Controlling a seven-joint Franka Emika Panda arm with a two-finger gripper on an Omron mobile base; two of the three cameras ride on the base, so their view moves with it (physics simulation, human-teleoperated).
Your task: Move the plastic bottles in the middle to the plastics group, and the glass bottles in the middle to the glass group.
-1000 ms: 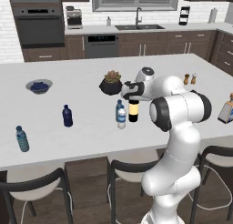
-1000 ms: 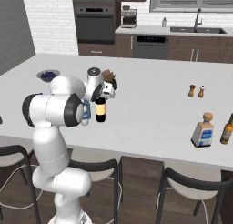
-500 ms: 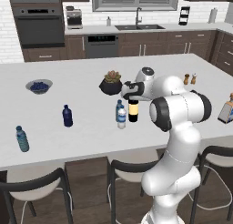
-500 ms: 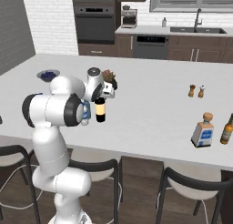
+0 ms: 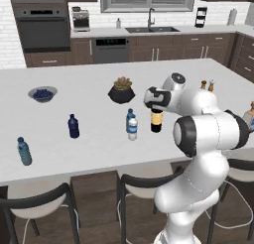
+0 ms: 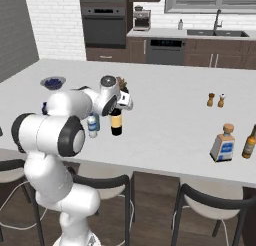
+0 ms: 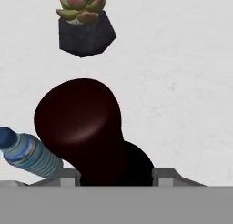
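Holding the wine bottle (image 5: 156, 121) and moving it to the right is what the gripper (image 5: 155, 98) is doing: it sits over the neck, and in the hand view the dark red foil top (image 7: 81, 127) is seen rising between the two finger tips, which flank it closely.

Status as judged from the layout:
- wine bottle is upright in the gripper, middle area, near the front edge. Also seen in the right base view (image 6: 116, 122) under the gripper (image 6: 121, 101)
- two small water bottles (image 5: 131, 125) are standing just left of the wine bottle, touching or nearly so; one with a blue cap is seen beside the foil in the hand view (image 7: 27, 155). Neither has been moved
- plastics group: small bluish water bottle (image 5: 24, 151) far left near the front edge, alone
- glass group: squat amber bottle with pale label (image 6: 223, 143) far right, a second brown bottle (image 6: 249, 142) just beside it at the frame edge
- dark blue opaque bottle (image 5: 73, 126) is left of centre, not part of the job

Nothing sorted yet, by the look of it. Remaining: wine bottle to be carried right to the amber bottle, then both water bottles to be taken left to the bluish one. Three transfers outstanding

Succulent pot (image 5: 121, 90) is behind the wine bottle, well apart from it; salt and pepper shakers (image 6: 216, 100) sit further back on the right
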